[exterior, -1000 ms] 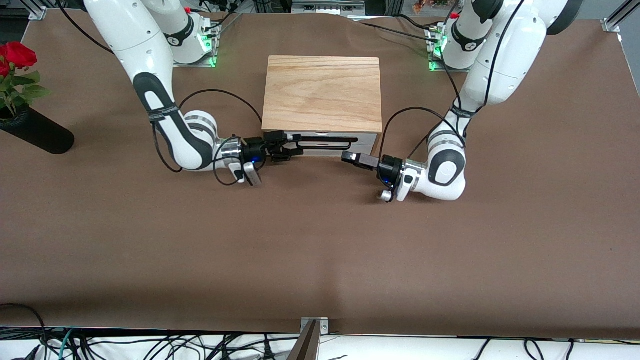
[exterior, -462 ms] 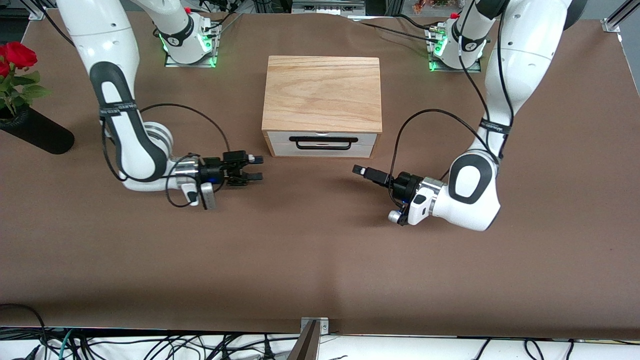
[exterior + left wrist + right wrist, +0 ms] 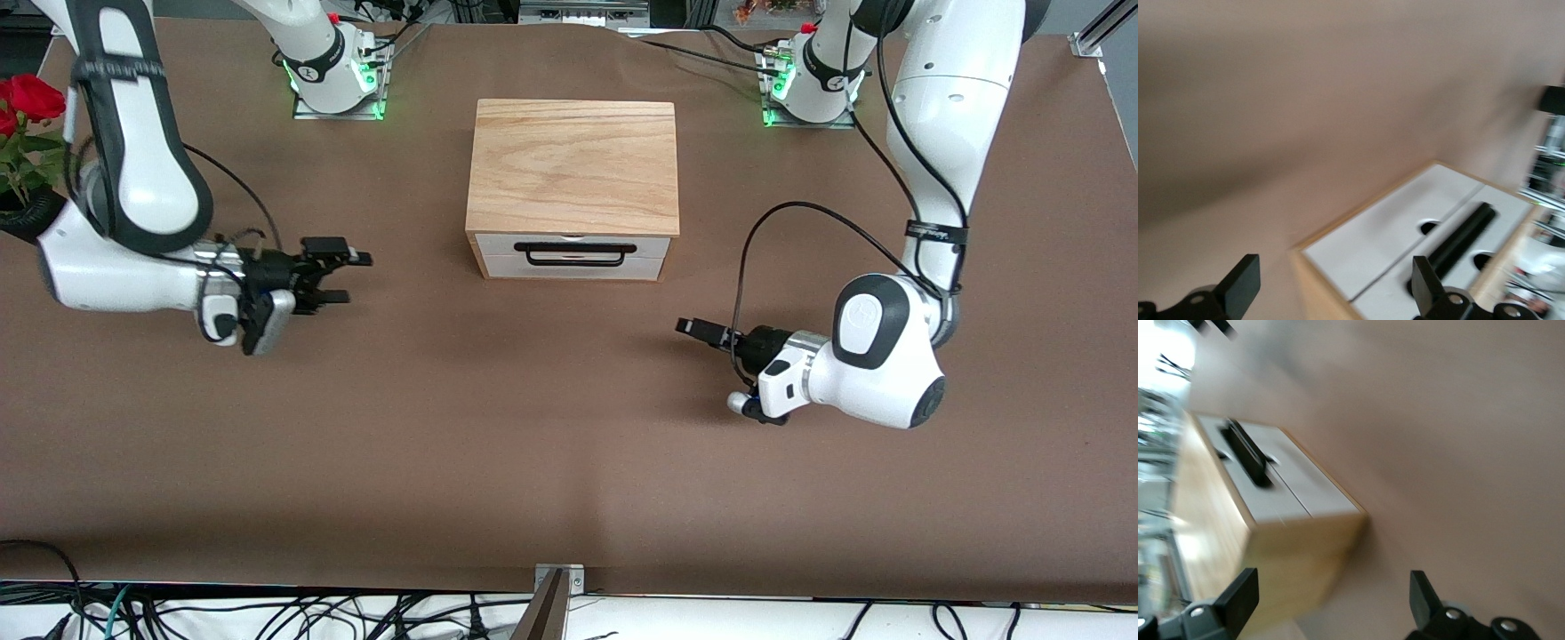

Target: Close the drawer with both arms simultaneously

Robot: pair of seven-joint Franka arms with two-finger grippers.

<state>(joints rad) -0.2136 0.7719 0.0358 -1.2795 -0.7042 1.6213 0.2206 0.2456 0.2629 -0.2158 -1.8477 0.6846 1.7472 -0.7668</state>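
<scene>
The table [image 3: 551, 462] carries brown sheeting. The box [image 3: 573, 164] stands mid-table between both tools. The drawer [image 3: 573, 249] sits flush in the box front, handle [image 3: 573, 254] facing the front camera. The left tool [image 3: 698, 327], fingers wide, hovers over bare table toward the left arm's end, clear of the drawer. The right tool [image 3: 348, 277], fingers wide, hovers toward the right arm's end. A rose [image 3: 31, 96] in a black vase [image 3: 67, 233] stands just beside the right arm. Cables [image 3: 267, 613] run along the table edge.

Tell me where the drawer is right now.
The drawer sits shut in the front of the wooden box at mid-table, facing the front camera, with both grippers apart from it.
</scene>
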